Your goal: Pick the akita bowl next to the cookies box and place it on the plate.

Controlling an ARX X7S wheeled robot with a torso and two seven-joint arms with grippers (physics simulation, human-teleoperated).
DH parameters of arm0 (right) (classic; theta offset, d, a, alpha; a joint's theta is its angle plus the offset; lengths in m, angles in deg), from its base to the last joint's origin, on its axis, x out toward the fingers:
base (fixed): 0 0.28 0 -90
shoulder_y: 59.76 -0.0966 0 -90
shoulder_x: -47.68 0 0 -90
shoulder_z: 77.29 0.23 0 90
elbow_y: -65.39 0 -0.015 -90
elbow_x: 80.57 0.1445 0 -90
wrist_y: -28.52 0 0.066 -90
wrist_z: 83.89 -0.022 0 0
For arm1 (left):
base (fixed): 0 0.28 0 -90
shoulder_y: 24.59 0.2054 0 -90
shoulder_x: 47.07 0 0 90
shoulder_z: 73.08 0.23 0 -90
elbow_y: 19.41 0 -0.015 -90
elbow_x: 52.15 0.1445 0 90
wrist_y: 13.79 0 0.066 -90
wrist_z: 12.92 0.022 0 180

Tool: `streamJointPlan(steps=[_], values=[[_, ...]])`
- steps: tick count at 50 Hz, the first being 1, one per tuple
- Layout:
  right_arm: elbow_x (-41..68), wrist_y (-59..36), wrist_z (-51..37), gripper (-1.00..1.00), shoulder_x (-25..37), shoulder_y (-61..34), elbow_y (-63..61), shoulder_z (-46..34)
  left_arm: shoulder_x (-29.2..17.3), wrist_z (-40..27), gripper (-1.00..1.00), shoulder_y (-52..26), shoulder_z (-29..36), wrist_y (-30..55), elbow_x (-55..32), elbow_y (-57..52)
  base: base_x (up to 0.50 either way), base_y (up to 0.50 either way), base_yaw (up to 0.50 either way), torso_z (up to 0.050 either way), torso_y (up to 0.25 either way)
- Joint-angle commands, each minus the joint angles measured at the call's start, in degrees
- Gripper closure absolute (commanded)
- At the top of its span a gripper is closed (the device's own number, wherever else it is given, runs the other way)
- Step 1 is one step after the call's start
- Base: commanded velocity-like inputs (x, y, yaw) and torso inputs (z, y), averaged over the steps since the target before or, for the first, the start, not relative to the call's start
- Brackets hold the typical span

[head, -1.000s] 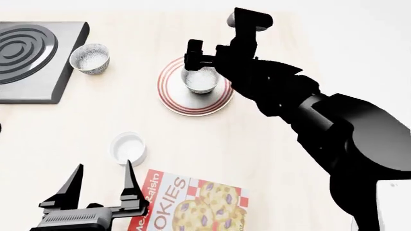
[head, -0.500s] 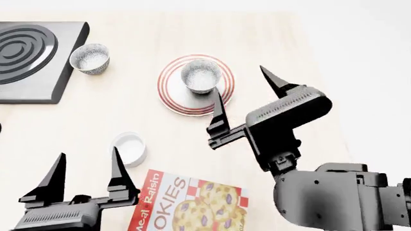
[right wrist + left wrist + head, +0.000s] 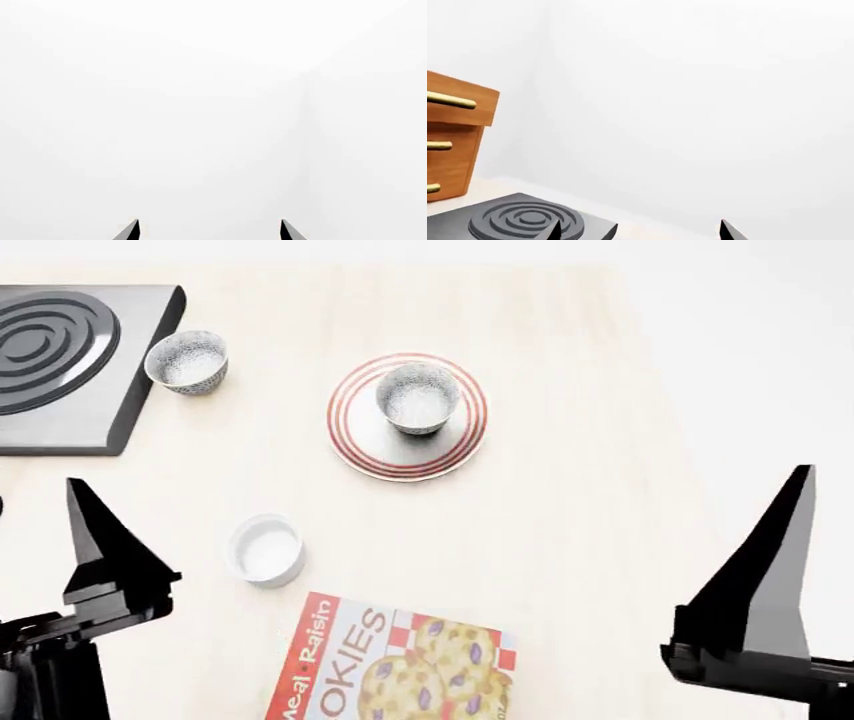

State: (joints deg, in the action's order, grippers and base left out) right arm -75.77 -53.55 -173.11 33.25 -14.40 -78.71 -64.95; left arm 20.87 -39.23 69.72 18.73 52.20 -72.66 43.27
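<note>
Head view. Pale wooden desk [image 3: 561, 510]; its right edge runs from 1 o'clock down toward 4 o'clock, white ground beyond it. Striped plate [image 3: 363, 445] sits slightly above centre, speckled bowl [image 3: 418, 397] upright on it, offset toward the plate's 12 o'clock side. Second speckled bowl [image 3: 186, 361] at 10 o'clock, just beside the corner of the dark stove plate [image 3: 80, 370], apart from the plate. Small white cup [image 3: 267, 549] at 7 o'clock; cookies box [image 3: 394, 660] at 6 o'clock, cut by the lower frame edge, near the cup but not touching. Bare desk between plate and right edge, and between plate and box.

Left pincer [image 3: 639, 231]: one black finger [image 3: 100, 540] shows at 8 o'clock in the head view, pointing up; wrist view shows two tips well apart, nothing between, stove plate and a wooden drawer unit [image 3: 454, 135] ahead. Right pincer [image 3: 209, 231]: one finger [image 3: 767, 570] at 4 o'clock, raised; wrist view shows tips spread wide, empty, facing white wall.
</note>
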Motion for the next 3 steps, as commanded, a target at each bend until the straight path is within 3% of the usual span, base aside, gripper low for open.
streamJointPlan(steps=[1, 3], values=[[-6.52, -1.03, 0.75, -1.0, 2.97, 13.91, -3.27, 13.45, 1.25, 0.79, -1.0, 0.1, -1.82, -0.96, 0.52, -0.49, 0.0, 0.0, 0.0, 0.0, 0.0], [-7.44, -1.57, 0.19, -1.0, 3.28, 14.76, -3.85, 13.46, 1.26, 0.74, -1.0, 0.61, -1.85, -1.14, 0.72, -0.74, 0.0, 0.0, 0.0, 0.0, 0.0]])
